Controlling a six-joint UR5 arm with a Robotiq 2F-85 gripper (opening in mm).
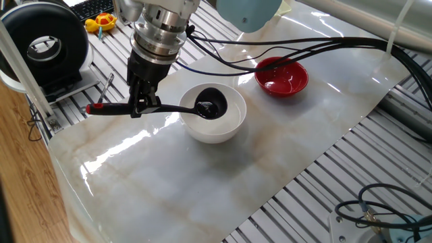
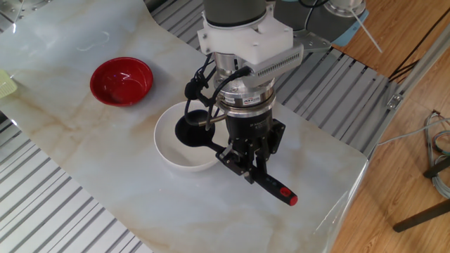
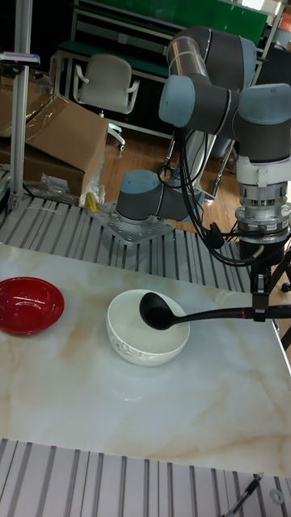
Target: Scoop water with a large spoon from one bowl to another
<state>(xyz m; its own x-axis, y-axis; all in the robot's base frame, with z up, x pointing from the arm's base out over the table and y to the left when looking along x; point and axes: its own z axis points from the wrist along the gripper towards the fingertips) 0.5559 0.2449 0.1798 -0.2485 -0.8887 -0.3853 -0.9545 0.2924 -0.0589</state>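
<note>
My gripper (image 1: 143, 108) (image 2: 249, 169) (image 3: 259, 311) is shut on the thin handle of the black large spoon, a little way from its red tip (image 1: 96, 107) (image 2: 285, 195). The spoon lies nearly level. Its round scoop (image 1: 210, 106) (image 2: 190, 131) (image 3: 156, 310) hangs over the white bowl (image 1: 214, 127) (image 2: 172, 154) (image 3: 145, 339), just above the rim in the tall fixed view. Water cannot be made out in the bowl or the scoop. The red bowl (image 1: 281, 77) (image 2: 121, 81) (image 3: 28, 304) stands apart on the marble table, beyond the white one.
A black round device (image 1: 44, 47) and a yellow toy (image 1: 101, 22) sit off the table's edge near the spoon's red tip. Black cables (image 1: 304, 47) trail over the table behind the red bowl. Slatted metal (image 2: 63, 211) borders the marble top.
</note>
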